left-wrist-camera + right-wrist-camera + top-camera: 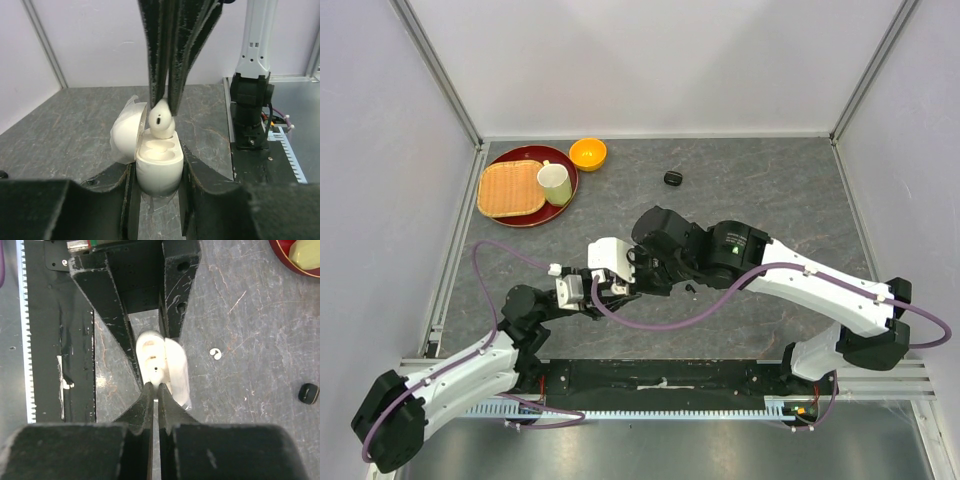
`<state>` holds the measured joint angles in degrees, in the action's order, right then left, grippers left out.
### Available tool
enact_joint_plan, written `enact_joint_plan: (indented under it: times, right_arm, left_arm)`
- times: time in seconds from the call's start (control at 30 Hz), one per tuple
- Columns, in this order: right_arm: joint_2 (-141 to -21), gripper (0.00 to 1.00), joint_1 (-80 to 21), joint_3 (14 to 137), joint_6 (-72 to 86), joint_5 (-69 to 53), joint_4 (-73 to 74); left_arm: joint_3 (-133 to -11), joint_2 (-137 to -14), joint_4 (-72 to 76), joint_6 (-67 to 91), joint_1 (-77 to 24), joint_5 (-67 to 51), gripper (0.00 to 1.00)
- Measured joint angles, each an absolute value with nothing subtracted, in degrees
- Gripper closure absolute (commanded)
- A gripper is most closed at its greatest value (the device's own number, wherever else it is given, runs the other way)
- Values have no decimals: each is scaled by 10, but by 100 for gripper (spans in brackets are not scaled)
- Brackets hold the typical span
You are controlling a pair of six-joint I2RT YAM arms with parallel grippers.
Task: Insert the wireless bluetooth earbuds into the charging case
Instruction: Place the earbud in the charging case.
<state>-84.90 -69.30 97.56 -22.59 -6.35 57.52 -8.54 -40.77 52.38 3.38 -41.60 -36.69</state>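
Earbud (161, 121), glossy white (bulbous), is pinched in the right hand (165, 102). Left hand (159, 181) clamps the smooth case (156, 160) at the earbud's 6 o'clock.

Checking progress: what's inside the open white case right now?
A white earbud, pinched by the right gripper, stands partly in the white case's far socket; its lower end is hidden. The near socket looks empty.

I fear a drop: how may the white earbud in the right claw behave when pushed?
The white earbud looks glossy and rounded, so it may twist or slip between the right claw's narrow tips. Being tiny, it is probably light and stiff, and might roll if dropped.
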Motion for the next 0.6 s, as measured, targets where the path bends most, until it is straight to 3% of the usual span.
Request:
enact_joint_plan:
  times: [0.6]
  right_arm:
    - [-862,100,-710,982,-239,-45,577]
  left_arm:
    - [-104,-436,511,37,-416,-397,98]
